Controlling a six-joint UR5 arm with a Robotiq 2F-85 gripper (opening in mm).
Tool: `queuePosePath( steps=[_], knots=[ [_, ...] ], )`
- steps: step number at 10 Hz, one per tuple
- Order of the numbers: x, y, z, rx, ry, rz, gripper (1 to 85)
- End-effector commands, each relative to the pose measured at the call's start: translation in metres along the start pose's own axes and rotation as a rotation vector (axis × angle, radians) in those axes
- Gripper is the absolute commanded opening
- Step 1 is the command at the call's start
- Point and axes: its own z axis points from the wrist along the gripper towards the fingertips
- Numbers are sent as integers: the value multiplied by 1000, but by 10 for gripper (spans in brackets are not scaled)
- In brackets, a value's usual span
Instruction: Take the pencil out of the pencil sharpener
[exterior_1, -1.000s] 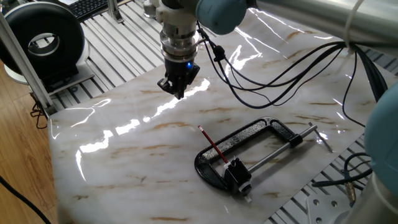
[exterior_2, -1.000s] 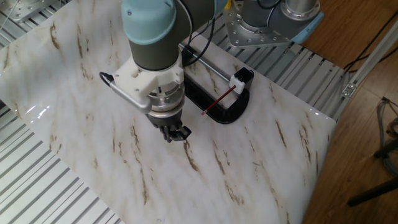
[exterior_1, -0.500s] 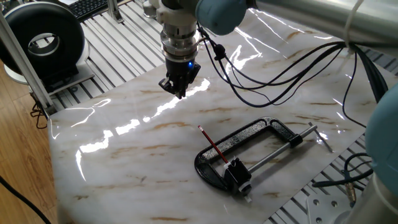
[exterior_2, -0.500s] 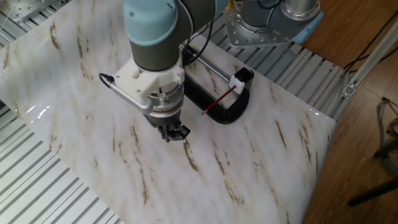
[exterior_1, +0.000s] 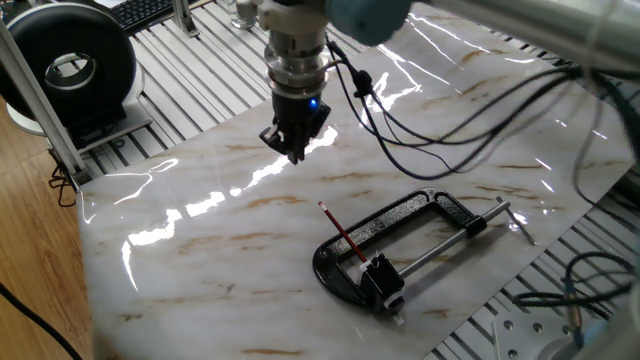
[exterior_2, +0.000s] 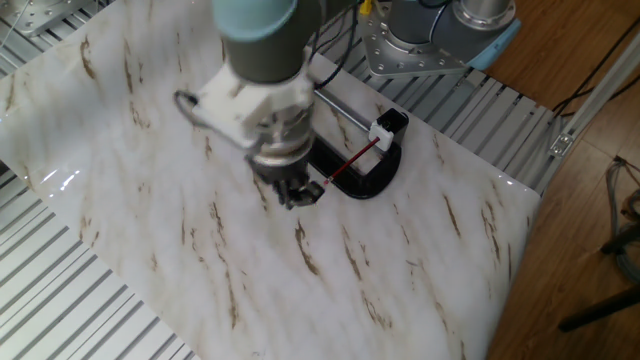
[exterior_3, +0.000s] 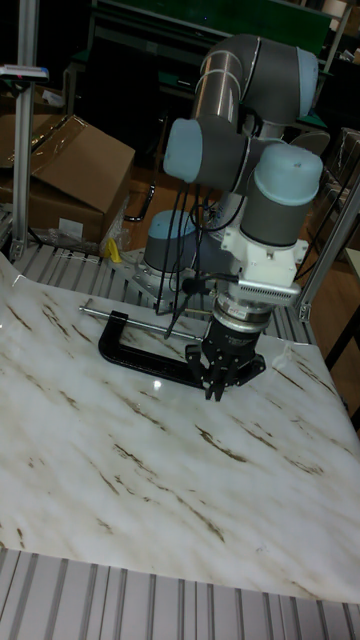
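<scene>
end effector (exterior_1: 296, 148) nearly closed — empty, above table (exterior_1: 200, 250)

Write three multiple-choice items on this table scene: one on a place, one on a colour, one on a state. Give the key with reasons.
1. Where does the small black boxy pencil sharpener lie?
A. on the large black C-shaped clamp
B. at the marble table's far corner
C. between the jaws

2. What colour is the thin pencil's shaft?
A. blue
B. red
C. green

3. What state is the pencil in?
A. gripped by the gripper
B. lying loose, away from the sharpener
C. stuck in the sharpener

Key: 1 A, it sits on the clamp's frame. 2 B, the shaft shows red. 3 C, one end enters the sharpener, and the gripper hangs apart from it.
</scene>
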Motion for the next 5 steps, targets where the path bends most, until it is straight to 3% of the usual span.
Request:
queuePosePath(
  steps=[1, 5],
  knots=[
    [35, 10, -9, -28, -5, 48, 230],
    [58, 8, 11, -35, -18, 75, 230]
  ],
)
